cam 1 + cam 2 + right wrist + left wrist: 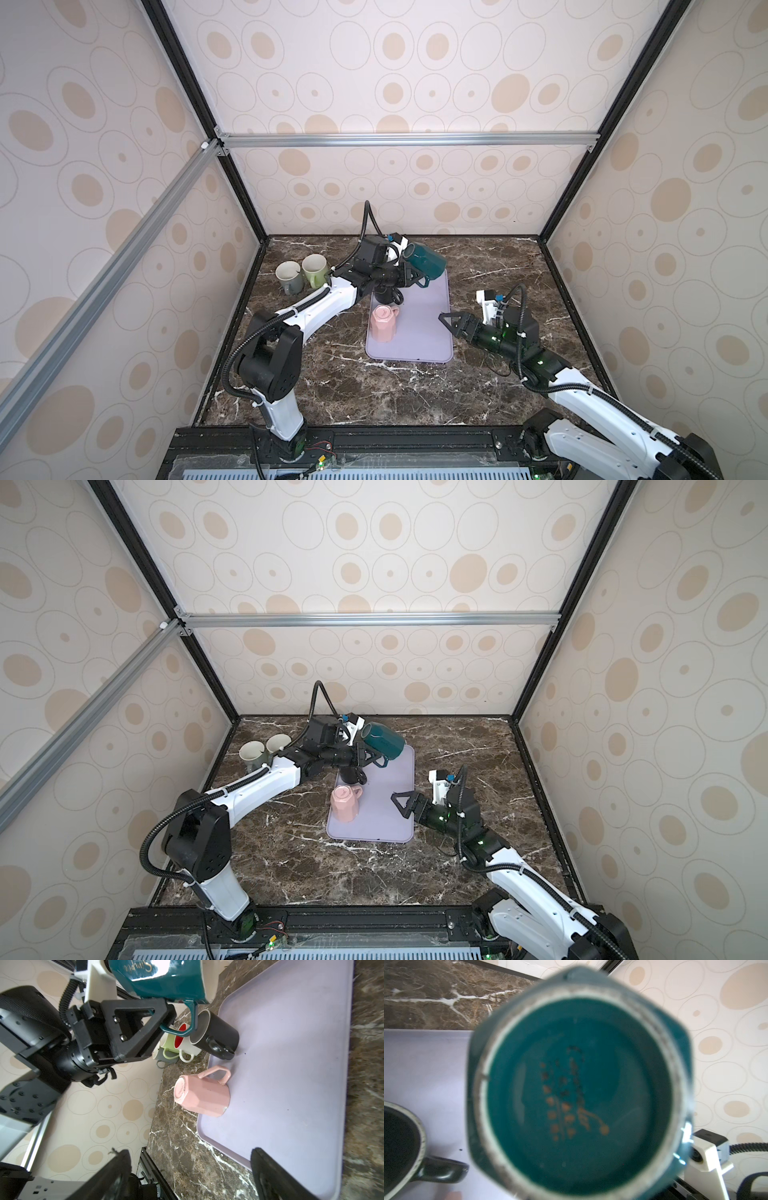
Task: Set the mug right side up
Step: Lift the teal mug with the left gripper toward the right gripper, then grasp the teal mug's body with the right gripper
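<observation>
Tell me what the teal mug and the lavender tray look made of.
teal mug: likely glazed ceramic, glossy; sharp highlights, unglazed pale foot ring.
lavender tray: probably matte plastic; even colour, soft sheen, rounded raised rim.

Lilac tray (424, 332) on marble tabletop (374, 395); black mug (218, 1036) upright on tray; grey mug (289, 277), green mug (314, 270) upright off tray.
</observation>
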`<control>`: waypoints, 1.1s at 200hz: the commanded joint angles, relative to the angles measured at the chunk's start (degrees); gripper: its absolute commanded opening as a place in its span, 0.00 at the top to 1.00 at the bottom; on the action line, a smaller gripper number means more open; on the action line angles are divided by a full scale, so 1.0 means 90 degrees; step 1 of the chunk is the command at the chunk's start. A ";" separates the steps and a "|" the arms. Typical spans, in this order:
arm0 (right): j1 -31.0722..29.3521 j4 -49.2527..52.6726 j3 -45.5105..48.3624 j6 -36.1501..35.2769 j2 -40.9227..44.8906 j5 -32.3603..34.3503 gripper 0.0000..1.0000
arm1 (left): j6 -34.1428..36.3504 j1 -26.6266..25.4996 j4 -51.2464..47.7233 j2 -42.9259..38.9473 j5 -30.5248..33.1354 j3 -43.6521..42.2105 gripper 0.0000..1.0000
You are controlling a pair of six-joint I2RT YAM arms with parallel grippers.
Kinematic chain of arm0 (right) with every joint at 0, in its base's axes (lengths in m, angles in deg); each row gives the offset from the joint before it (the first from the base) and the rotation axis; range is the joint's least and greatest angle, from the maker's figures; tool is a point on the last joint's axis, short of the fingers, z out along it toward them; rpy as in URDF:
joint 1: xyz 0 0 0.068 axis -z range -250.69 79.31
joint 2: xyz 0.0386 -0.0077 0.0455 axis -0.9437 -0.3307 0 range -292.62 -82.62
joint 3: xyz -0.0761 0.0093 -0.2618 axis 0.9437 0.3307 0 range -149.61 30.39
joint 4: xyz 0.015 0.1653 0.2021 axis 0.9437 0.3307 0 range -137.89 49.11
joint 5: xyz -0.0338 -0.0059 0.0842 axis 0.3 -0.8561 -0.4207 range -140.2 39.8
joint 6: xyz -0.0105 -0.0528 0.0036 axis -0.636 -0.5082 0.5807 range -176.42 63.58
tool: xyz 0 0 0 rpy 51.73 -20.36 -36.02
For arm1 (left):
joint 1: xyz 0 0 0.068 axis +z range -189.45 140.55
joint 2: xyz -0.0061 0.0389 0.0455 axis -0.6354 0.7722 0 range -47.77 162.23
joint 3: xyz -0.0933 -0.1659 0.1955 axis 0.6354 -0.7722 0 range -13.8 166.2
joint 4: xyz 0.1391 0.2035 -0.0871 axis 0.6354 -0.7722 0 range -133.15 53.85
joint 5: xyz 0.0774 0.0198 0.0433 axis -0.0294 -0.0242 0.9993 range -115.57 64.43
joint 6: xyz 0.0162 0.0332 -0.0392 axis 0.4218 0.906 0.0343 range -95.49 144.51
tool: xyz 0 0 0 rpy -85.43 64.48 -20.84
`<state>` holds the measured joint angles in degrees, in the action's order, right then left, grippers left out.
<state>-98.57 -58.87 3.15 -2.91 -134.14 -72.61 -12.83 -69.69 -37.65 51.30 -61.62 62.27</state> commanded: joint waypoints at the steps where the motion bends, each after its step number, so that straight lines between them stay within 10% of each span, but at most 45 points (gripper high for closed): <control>1: 0.0035 -0.0312 -0.0156 0.0177 0.0085 -0.0086 0.07 | -0.0339 0.0030 0.1329 -0.0434 -0.0532 0.0016 1.00; 220: 0.0484 -0.1966 -0.1222 0.0228 -0.1677 -0.1004 0.14 | -0.1356 0.0035 0.2968 -0.1302 -0.0964 -0.1011 1.00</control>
<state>-94.94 -72.51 -5.94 -1.03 -148.20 -79.96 -21.44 -69.65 -23.68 42.60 -66.10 52.83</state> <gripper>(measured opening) 0.872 0.159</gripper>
